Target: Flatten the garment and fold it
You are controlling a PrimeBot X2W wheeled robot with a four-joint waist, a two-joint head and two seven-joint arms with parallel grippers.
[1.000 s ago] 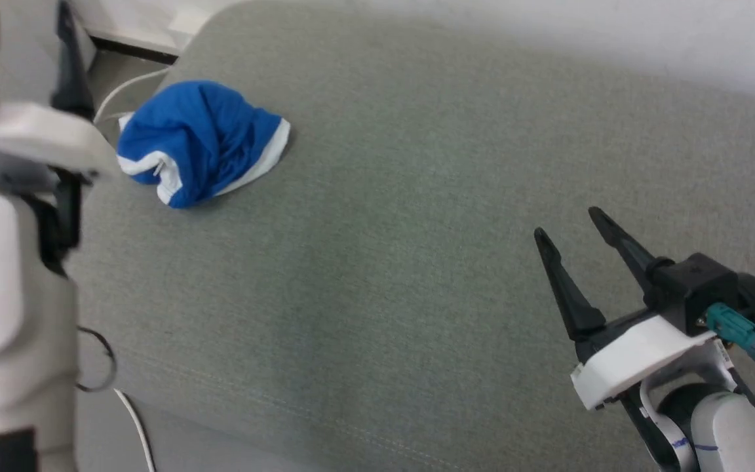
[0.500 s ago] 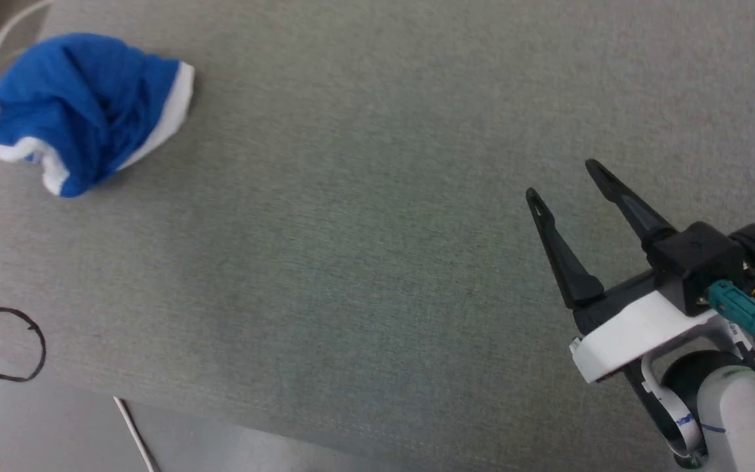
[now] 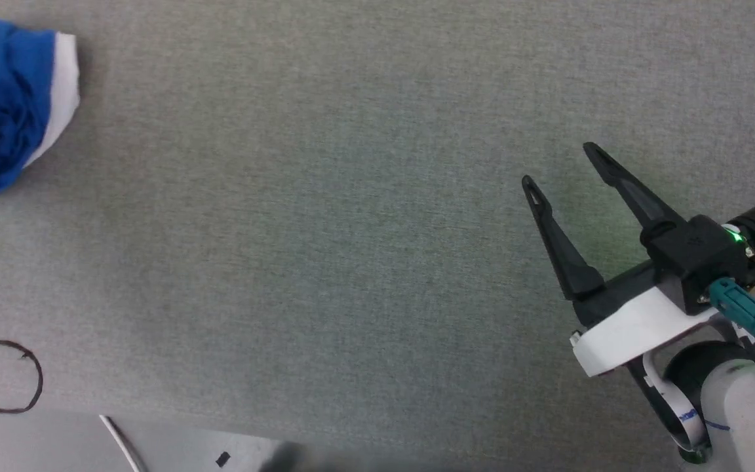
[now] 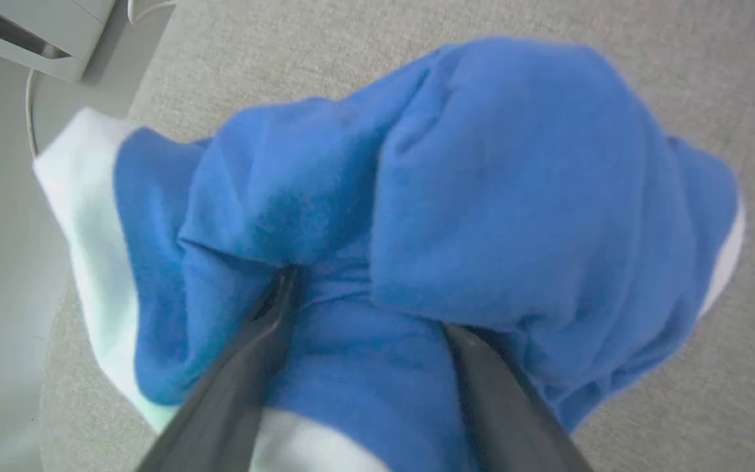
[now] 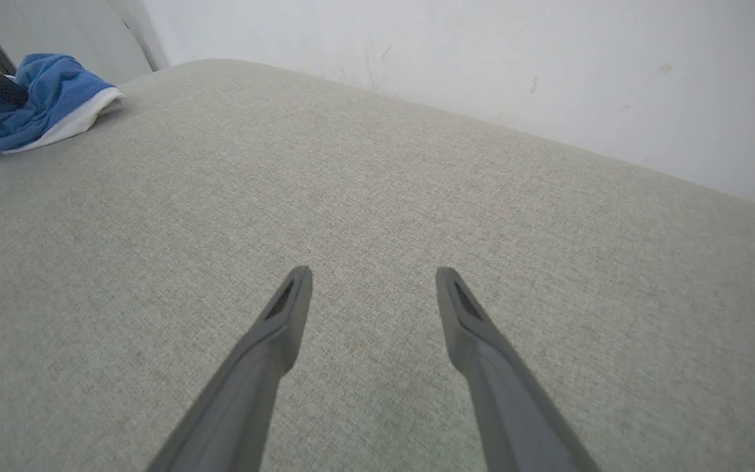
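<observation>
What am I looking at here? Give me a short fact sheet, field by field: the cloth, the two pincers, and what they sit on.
garment: blue with white trim, crumpled in a heap, close to one edge of the surface
left pincer: open, fingers pushed into the heap's folds, blue cloth between them
right pincer: open, empty, over bare surface well away from the garment
surface: grey-green woven fabric
other: black cable loop at the lower left of the head view
progress: not flattened, no fold made yet
</observation>
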